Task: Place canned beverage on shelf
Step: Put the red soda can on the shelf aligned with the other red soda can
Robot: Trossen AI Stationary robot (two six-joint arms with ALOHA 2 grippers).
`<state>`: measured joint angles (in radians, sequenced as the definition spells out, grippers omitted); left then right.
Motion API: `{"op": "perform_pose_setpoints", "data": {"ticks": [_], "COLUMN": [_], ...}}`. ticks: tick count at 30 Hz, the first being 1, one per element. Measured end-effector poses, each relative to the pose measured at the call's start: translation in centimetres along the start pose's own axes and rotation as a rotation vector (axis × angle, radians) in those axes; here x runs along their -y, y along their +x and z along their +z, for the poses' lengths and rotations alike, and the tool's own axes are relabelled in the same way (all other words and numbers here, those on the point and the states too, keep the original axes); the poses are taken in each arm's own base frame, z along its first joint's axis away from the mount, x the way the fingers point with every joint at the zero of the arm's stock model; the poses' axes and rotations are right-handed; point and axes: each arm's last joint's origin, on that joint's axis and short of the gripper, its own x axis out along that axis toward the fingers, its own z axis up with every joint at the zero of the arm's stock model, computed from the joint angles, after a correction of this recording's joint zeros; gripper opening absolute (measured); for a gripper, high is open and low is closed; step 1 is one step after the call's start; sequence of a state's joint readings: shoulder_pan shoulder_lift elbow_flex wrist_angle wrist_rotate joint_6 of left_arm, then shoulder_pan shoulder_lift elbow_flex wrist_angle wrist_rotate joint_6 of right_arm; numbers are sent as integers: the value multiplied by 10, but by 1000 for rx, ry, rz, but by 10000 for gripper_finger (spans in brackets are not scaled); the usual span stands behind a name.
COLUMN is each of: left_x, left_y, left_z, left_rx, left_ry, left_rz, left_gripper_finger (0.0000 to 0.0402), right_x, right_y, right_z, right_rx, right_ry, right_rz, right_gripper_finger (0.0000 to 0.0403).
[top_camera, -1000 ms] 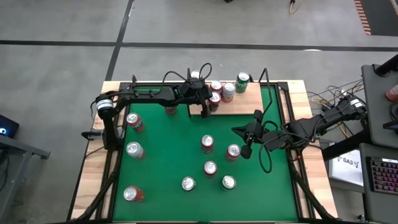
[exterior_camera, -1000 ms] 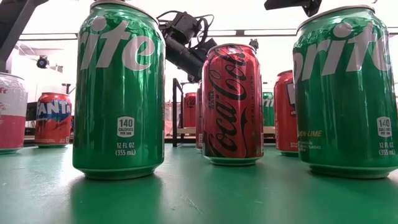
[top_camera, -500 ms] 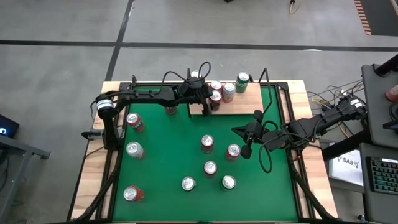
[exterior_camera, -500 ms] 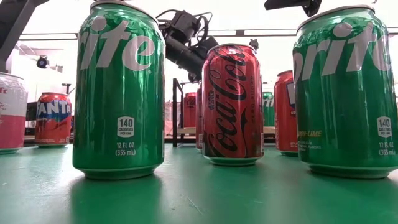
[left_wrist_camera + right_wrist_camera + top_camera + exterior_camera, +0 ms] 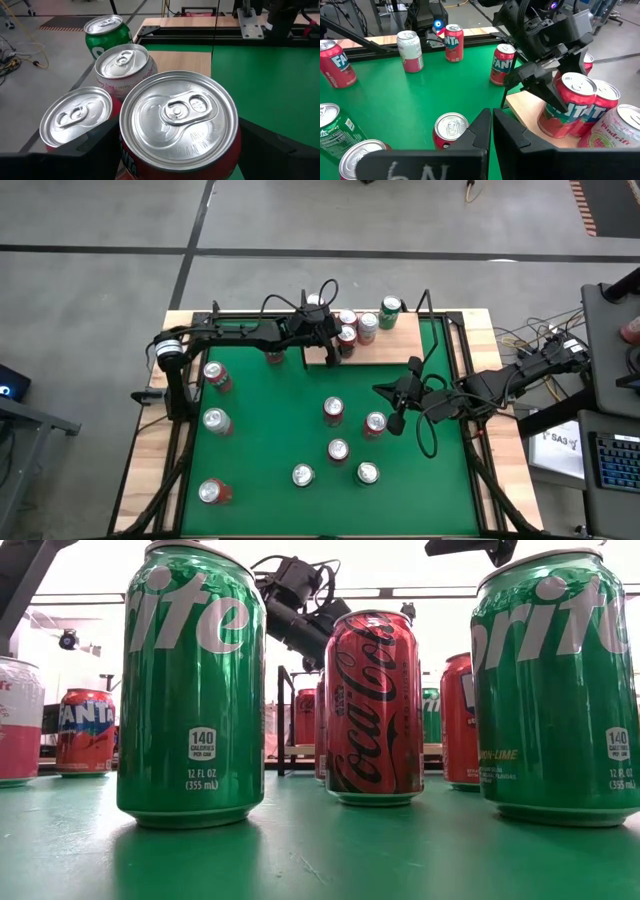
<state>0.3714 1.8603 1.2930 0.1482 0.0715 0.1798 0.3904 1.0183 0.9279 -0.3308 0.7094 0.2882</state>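
Observation:
The shelf (image 5: 385, 348) is a tan board at the table's far edge, and it also shows in the right wrist view (image 5: 527, 112). My left gripper (image 5: 342, 340) reaches over the shelf's left end and is part open around a red Fanta can (image 5: 180, 120), which also shows in the right wrist view (image 5: 567, 105). Four other cans stand upright on the board beside it: two red ones (image 5: 75, 117), a pink-and-white one (image 5: 122, 62) and a green one (image 5: 105, 30). My right gripper (image 5: 388, 393) is shut and empty over the green felt, right of centre. My left gripper has the Fanta can between its two parted fingers (image 5: 95, 145), one on each side just below the rim. The fingers come level from the table's left side. The can is upright with its base at the board; I cannot tell whether it rests there.
Several loose cans stand on the green felt: a cluster at centre (image 5: 338, 450), with one (image 5: 375, 422) close to my right gripper, and three along the left side (image 5: 215, 420). Thin black uprights (image 5: 425, 305) rise at the shelf's ends. Sprite cans (image 5: 195, 690) stand close to the low camera.
My left arm has risen very slightly over the shelf's left end. The cans have kept still.

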Motion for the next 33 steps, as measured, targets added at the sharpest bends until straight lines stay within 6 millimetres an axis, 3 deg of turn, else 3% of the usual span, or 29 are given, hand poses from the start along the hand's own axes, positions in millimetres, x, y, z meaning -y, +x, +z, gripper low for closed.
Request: {"op": "perform_pose_setpoints", "data": {"ticks": [33], "left_x": [2], "left_y": [1], "left_z": [-11], "left_rx": [26], "left_ry": [-14], "left_rz": [5], "left_gripper_finger": [298], "right_x": [0], "right_y": [0], "right_z": [1], "right_rx": [6], "right_ry": [5], "right_rz": [2], "right_gripper_finger": [9]}}
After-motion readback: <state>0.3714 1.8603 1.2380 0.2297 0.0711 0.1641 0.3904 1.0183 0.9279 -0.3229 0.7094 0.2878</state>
